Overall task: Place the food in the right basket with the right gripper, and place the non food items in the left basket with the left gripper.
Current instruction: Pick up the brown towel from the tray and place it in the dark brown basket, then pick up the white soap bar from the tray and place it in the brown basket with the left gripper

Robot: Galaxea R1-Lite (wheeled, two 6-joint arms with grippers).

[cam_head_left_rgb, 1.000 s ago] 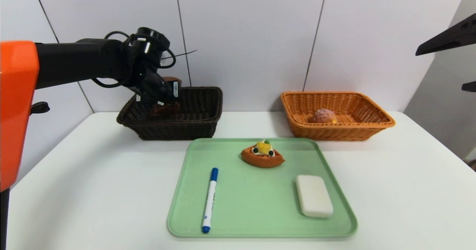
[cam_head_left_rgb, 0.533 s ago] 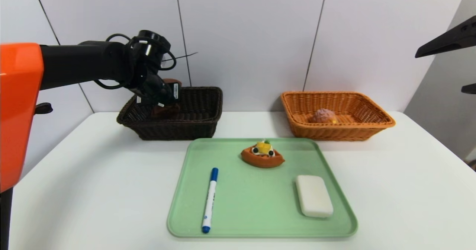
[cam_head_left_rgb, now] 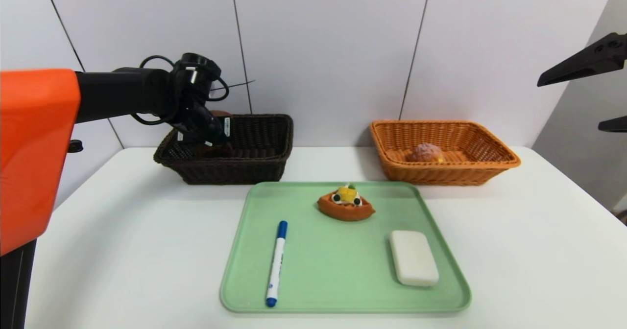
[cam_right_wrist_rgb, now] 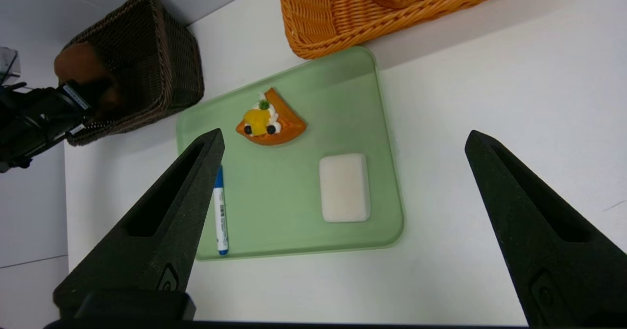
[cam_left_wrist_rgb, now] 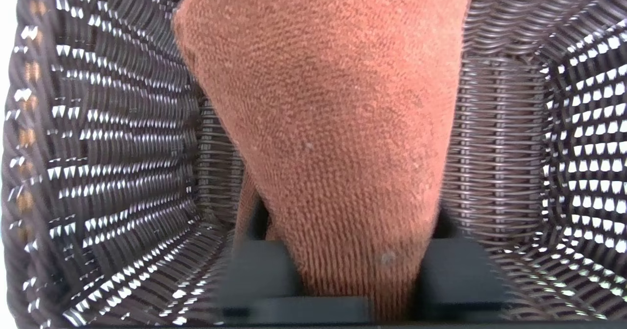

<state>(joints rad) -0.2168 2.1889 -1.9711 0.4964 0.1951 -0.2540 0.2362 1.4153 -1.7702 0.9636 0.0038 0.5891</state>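
Observation:
My left gripper (cam_head_left_rgb: 214, 140) reaches down inside the left basket (cam_head_left_rgb: 254, 168), a dark brown wicker one at the back left. It is opening on the rolled brown towel (cam_left_wrist_rgb: 323, 99), which fills the space between its two fingers (cam_left_wrist_rgb: 259, 270) just above the basket floor. The right basket (cam_head_left_rgb: 490, 166), orange wicker, holds the round puff bun (cam_head_left_rgb: 426, 152). The orange tart (cam_head_left_rgb: 346, 204), the blue-capped marker (cam_head_left_rgb: 277, 263) and the white bar (cam_head_left_rgb: 414, 258) lie on the green tray (cam_head_left_rgb: 333, 285). My right gripper (cam_head_left_rgb: 570, 103) hangs open high at the right, holding nothing.
The tray sits at the middle of the white table, in front of both baskets. A white panelled wall stands close behind the baskets. Bare table lies to the left and right of the tray.
My left gripper has sunk lower into the dark basket with the towel. The right gripper has shifted slightly. The things on the tray have not moved.

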